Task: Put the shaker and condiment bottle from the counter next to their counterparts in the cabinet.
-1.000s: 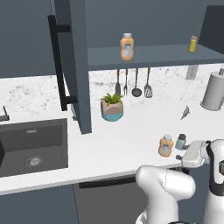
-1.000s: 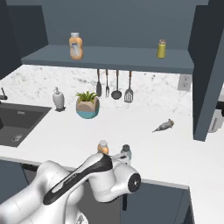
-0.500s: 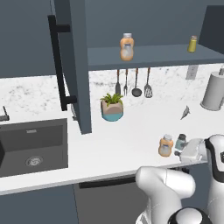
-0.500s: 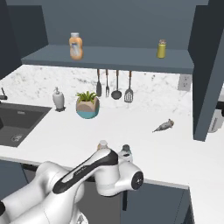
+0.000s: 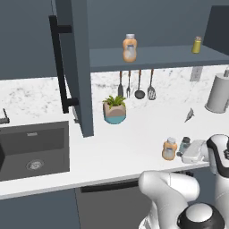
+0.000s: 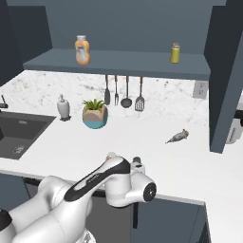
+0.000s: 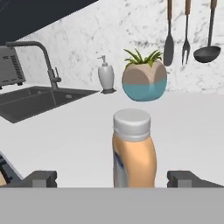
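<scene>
Closest to you, the gripper (image 7: 111, 178) has its fingers spread wide and released, one dark tip at each lower corner of the hand view, with the condiment bottle (image 7: 133, 151) standing upright between them and touched by neither. From the left base view that orange bottle (image 5: 169, 148) stands near the front edge of the counter (image 5: 120, 143), with the small teal-grey shaker (image 5: 184, 144) just beside it on its right and the white hand at the shaker's other side. Further back on the worktop you see a potted plant (image 5: 115, 109) in a tan and teal pot, a soap dispenser (image 6: 62, 107) beside the sink (image 5: 33, 150), and a small grey object (image 6: 177, 137) lying off to the right. Utensils (image 6: 125, 92) hang on the marbled wall behind. Above them, on the shelf of the cabinet (image 6: 118, 63), the second orange bottle (image 6: 82, 50) stands at the left and the yellow-green shaker (image 6: 175, 52) well apart at the right; the cabinet door (image 5: 76, 67) stands open.
</scene>
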Tool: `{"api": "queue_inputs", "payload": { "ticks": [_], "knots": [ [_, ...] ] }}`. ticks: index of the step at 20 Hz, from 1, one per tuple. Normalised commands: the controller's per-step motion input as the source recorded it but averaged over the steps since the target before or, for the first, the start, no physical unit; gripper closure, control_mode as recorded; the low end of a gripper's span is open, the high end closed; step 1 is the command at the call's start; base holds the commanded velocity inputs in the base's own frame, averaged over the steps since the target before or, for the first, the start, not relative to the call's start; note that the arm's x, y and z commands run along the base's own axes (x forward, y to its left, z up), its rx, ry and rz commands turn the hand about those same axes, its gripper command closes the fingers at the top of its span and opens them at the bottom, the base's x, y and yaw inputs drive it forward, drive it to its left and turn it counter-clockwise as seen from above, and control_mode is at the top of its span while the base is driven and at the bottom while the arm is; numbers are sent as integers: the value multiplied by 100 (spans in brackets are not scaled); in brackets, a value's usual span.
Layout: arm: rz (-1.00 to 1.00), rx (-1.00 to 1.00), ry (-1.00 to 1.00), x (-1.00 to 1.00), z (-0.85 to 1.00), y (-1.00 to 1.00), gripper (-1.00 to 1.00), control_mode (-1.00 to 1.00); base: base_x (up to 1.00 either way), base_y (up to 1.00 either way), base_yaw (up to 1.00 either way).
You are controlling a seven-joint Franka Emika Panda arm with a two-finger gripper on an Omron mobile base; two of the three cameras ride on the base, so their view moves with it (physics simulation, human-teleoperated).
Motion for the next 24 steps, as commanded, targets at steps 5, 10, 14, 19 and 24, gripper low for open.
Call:
{"api": "queue_inputs", "payload": {
  "ticks": [5,10,14,19,24],
  "knots": [
    [-3,0,0,12,-12,0,-100,-100,0,0,0],
    [-3,0,0,12,-8,0,-100,-100,0,0,0],
    [-3,0,0,8,-3,0,-100,-100,0,0,0],
    [-2,0,0,1,0,0,-100,-100,0,0,0],
    [-3,0,0,6,-2,0,-100,-100,0,0,0]
  ]
}}
